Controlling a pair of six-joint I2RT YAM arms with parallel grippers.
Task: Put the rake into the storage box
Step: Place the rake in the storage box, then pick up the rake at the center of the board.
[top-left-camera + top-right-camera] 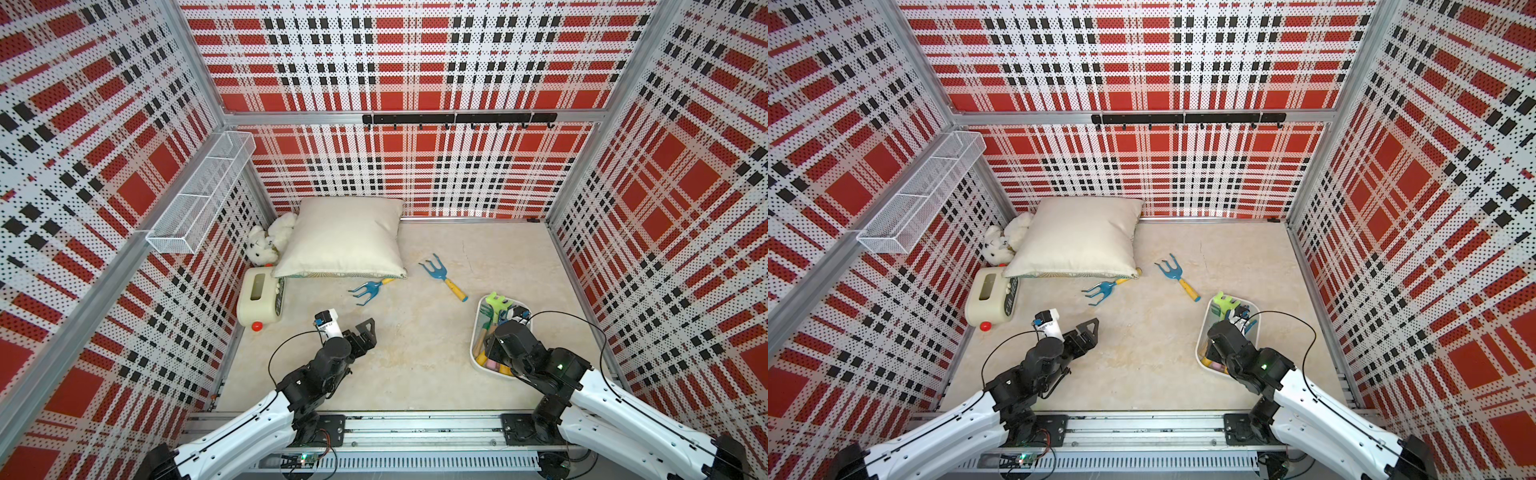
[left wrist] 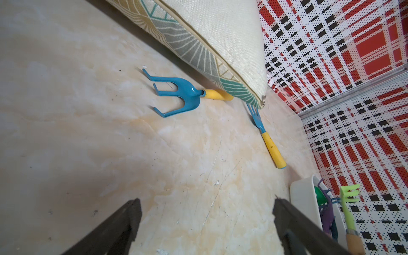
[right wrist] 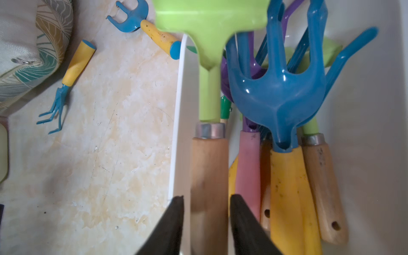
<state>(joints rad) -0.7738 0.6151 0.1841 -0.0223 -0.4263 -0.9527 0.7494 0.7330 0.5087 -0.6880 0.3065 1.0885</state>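
Right fingers (image 3: 170,227) flank rake (image 3: 209,165) in occluded storage box (image 3: 183,132) — grip unclear — left fingers (image 2: 114,229) wide.

In both top views the right arm (image 1: 536,357) covers the near end of the storage box (image 1: 476,332). The left blue rake (image 1: 368,287) has its handle end beside the pillow (image 1: 345,237), which hides part of the stuffed toy (image 1: 261,248). The green rake (image 3: 209,33) is blurred at its head and cut off in the right wrist view.

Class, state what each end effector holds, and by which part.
Left end effector: nothing, open. Right end effector: jaws straddle the green rake at its wooden handle, gap showing: apparently loose.
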